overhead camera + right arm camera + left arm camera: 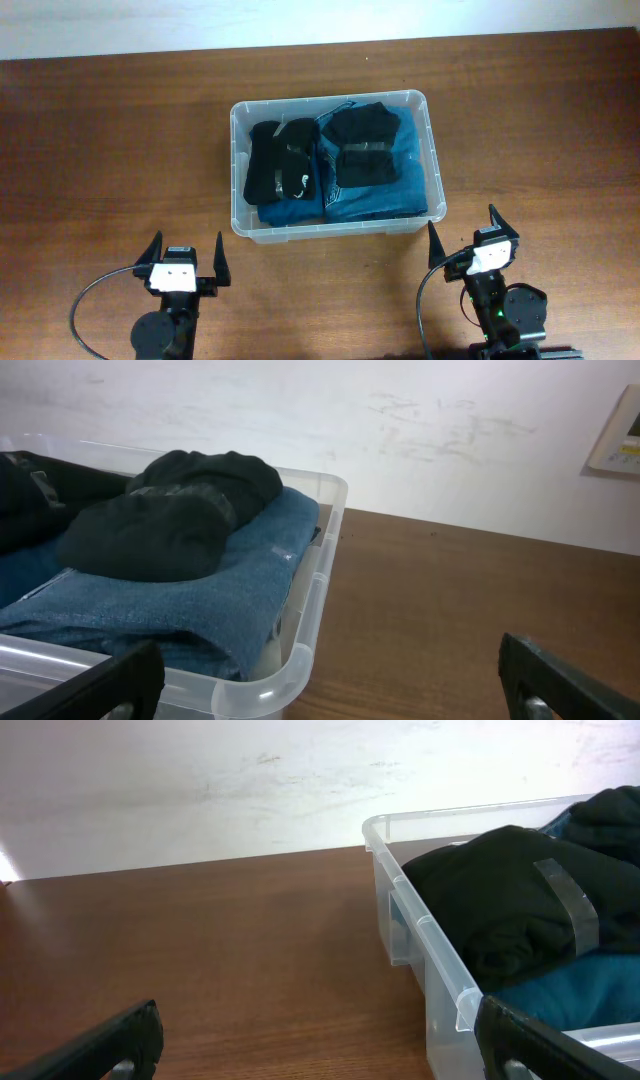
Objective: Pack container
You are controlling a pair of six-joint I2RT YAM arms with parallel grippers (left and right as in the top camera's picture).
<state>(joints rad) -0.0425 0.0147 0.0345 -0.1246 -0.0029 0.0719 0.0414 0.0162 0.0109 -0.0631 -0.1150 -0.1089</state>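
Observation:
The clear plastic container (436,185) stands mid-table, holding folded blue jeans (400,175) with two black folded garments on top: one at left (280,160), one at right (365,145). My left gripper (188,255) is open and empty near the front edge, left of the container. My right gripper (462,235) is open and empty just off the container's front right corner. In the left wrist view the container rim (420,925) and a black garment (500,890) show at right. In the right wrist view the container corner (300,675), jeans (170,600) and black garment (170,510) show at left.
Brown wooden table (120,150) all round the container. A white wall (200,790) lies beyond the table's far edge. A wall panel (620,435) shows at the right wrist view's upper right.

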